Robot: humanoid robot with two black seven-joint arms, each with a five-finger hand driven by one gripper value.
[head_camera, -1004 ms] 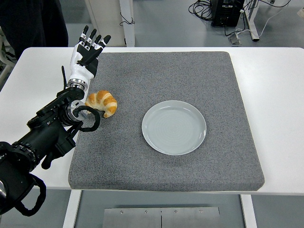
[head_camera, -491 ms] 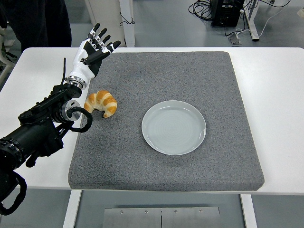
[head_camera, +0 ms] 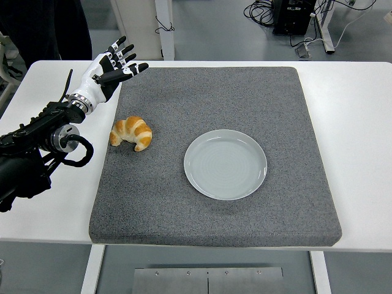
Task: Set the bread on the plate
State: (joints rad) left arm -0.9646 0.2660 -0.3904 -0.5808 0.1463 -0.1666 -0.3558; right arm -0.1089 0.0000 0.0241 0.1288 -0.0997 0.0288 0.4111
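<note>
Croissant and plate apart on a mat, hand at the far left corner

A square grey felt mat (head_camera: pixel 245 202) covers the middle of the white table (head_camera: pixel 361 122). On it, the golden crescent-shaped croissant (head_camera: pixel 131 132) lies near the left edge, well apart from the round pale grey plate (head_camera: pixel 225 164) right of it, near centre. The robot's white-and-black left hand (head_camera: pixel 109 67) hovers behind the croissant, over the mat's far left corner.

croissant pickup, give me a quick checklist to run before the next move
1. Croissant free on the grey mat, nothing touching it: ok.
2. Plate empty and flat on the mat: ok.
3. Left robot hand open, holding nothing: ok.
4. Left robot hand positioned over the croissant: not ok, it sits beyond it near the mat's far left corner.
5. Path from croissant to plate clear of objects: ok.
6. Right arm: cannot tell, out of view.
</note>
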